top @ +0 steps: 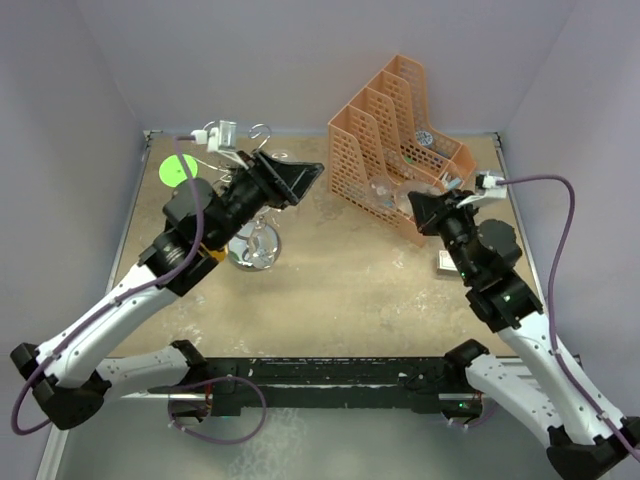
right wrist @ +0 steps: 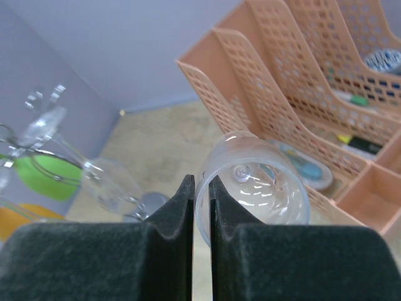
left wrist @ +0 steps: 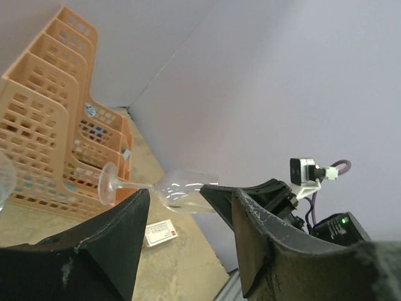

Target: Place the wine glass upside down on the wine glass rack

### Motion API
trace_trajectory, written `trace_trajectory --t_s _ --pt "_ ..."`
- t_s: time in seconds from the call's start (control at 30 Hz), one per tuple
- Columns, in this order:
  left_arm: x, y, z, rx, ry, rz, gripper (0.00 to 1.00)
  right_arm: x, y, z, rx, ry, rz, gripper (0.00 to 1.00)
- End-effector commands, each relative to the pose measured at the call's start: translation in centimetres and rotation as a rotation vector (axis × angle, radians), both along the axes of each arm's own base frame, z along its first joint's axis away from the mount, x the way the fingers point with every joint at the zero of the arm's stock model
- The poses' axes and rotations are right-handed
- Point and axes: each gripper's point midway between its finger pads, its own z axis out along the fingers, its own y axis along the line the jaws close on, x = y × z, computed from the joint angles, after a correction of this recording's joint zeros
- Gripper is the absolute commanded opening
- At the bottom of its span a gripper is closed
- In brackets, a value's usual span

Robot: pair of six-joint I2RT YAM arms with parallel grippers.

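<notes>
Stationery point(right wrist: 358, 100) in orange organiser point(right wrist: 263, 81) compartments, wine glass point(right wrist: 250, 182) just outside it

Two wine glasses point(left wrist: 182, 191), one rack point(top: 228, 133), one orange organiser point(top: 385, 130)

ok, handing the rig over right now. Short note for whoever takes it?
Left gripper: jaws open, empty, up beside the wine glass rack.
Right gripper: jaws shut on the rim of the wine glass, which it holds on its side in front of the orange file organiser.
Done: glass gripped.
Left: carry it across the table to the rack, turn it bowl-down, hang it on a hook arm, release.
</notes>
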Motion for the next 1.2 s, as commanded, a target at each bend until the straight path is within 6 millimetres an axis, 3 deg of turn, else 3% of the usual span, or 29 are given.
trace_trajectory --t_s 0.0,0.23,0.43,0.63,0.9,1.17 --pt "-0.6 -2.7 4.4 -0.154 -0.033 -0.119 0.51 -1.8 0.4 9.0 0.159 -0.301 0.069 0.00" --pt "1.3 -6.9 1.0 -0.190 0.125 -0.129 0.51 -5.6 -0.9 15.2 0.346 -0.555 0.106 0.00" --pt "2.2 -8.1 2.6 -0.356 0.158 -0.159 0.58 -8.2 -1.3 17.6 0.466 -0.667 0.171 0.00" --pt "2.6 -9.9 4.6 -0.487 0.173 -0.245 0.61 -10.0 -0.8 18.1 0.555 -0.707 0.264 0.00" --pt "3.1 -9.4 5.2 -0.650 0.195 -0.256 0.58 -11.0 -0.2 17.7 0.600 -0.713 0.338 0.00" --pt "4.3 -8.2 5.0 -0.720 0.233 -0.180 0.37 -11.3 0.9 17.0 0.619 -0.700 0.409 0.00"
